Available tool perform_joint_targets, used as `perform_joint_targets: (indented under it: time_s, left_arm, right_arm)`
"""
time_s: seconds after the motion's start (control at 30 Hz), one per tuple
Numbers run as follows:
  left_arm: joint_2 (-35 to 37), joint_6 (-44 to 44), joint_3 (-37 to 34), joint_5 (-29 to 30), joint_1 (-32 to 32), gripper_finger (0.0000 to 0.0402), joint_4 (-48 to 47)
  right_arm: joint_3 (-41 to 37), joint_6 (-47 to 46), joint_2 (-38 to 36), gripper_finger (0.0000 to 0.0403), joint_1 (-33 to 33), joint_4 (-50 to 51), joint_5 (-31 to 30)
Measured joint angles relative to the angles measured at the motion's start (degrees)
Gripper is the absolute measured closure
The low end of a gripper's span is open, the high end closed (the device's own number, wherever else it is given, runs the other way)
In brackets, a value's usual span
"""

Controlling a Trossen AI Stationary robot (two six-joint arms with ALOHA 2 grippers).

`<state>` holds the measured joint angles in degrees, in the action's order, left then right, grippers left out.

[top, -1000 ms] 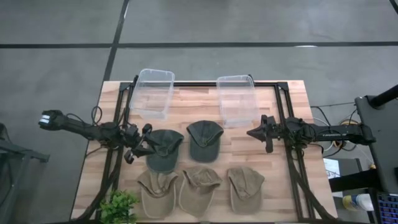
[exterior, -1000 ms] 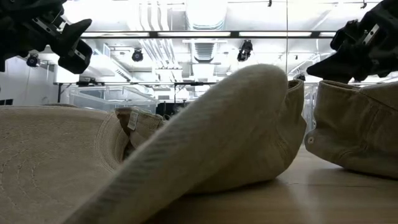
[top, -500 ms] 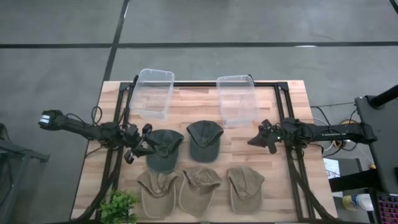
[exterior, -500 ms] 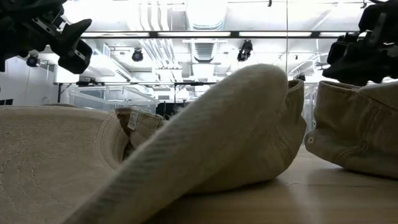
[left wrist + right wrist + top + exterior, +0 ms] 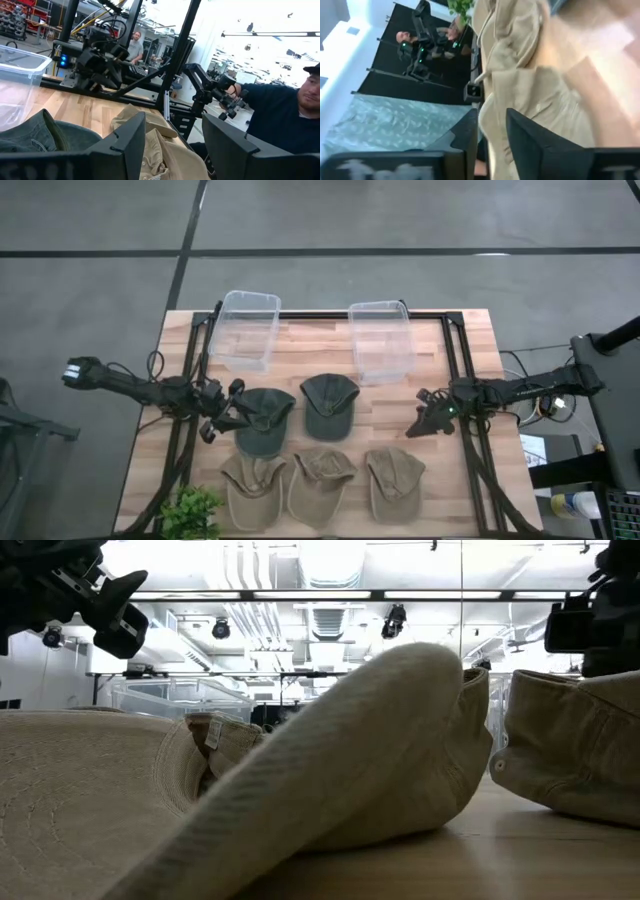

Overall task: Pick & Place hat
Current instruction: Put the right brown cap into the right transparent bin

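Where caps [image 5: 394, 482] lie, brims nearward

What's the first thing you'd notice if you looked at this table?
Five hats lie in two rows: two dark green hats behind, three tan hats in front. Two clear bins sit at the far edge. The left gripper hovers open by the left green hat, and the right gripper points open at the rightmost tan one.

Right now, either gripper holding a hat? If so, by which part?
Nothing is held. The left gripper is open beside the dark green cap. The right gripper is open above the table, near the tan hat.
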<state>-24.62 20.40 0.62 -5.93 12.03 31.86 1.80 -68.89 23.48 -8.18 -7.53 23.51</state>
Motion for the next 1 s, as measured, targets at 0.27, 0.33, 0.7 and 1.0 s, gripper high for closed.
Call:
perform_joint_targets:
  time_s: [0.27,0.33,0.7,1.0]
  left_arm:
    - [0.00,0.00,0.00,0.00,-0.04,0.0213,0.00]
    - [0.00,0.00,-0.01,0.00,-0.04,0.0213,0.00]
    - [0.00,0.00,0.00,0.00,-0.02,0.0213,-0.02]
    - [0.00,0.00,-0.02,0.00,-0.02,0.0213,-0.33]
  right_arm:
    - [0.00,-13.42,0.91,0.0250,-13.31,-0.42,-13.01]
    - [0.46,-18.11,1.80,0.0248,-15.38,-0.56,-15.38]
    - [21.74,-23.42,16.59,0.0248,-21.30,19.78,-18.23]
    - [41.61,-27.84,38.99,0.0248,-31.12,43.84,-18.10]
